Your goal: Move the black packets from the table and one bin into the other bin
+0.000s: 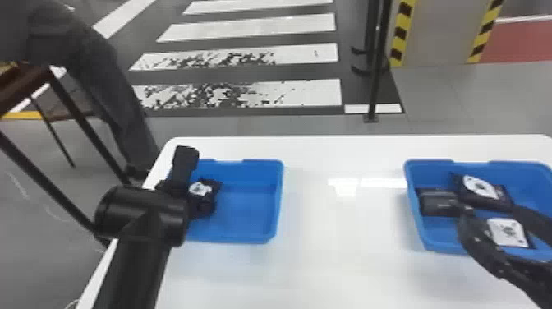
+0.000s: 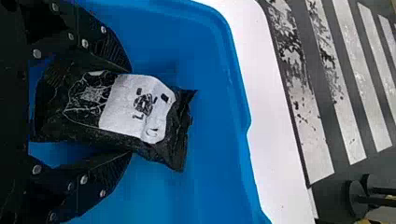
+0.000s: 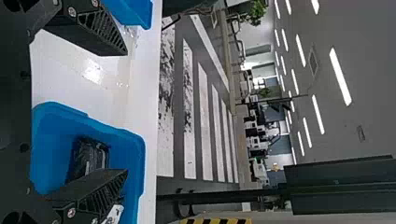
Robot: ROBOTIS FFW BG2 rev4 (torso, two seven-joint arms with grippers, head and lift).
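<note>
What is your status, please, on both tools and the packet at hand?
Left tool closing on black packet, within left bin. Right tool open, at right bin. Likely obstacle: left bin's wall.

1. I am seeing a white label (image 2: 135, 107) with dark print on the black packet (image 2: 180, 140) in the left bin (image 1: 250, 205), and I am making out no clear word.
2. In the right bin (image 1: 439, 231), I am spotting a white label (image 1: 480, 187) and another (image 1: 507, 232) on black packets, both too small to read.
3. Beyond the desk (image 1: 345, 238), I am viewing yellow-and-black warning stripes (image 1: 401, 31) and white crosswalk bars (image 1: 316, 93).
</note>
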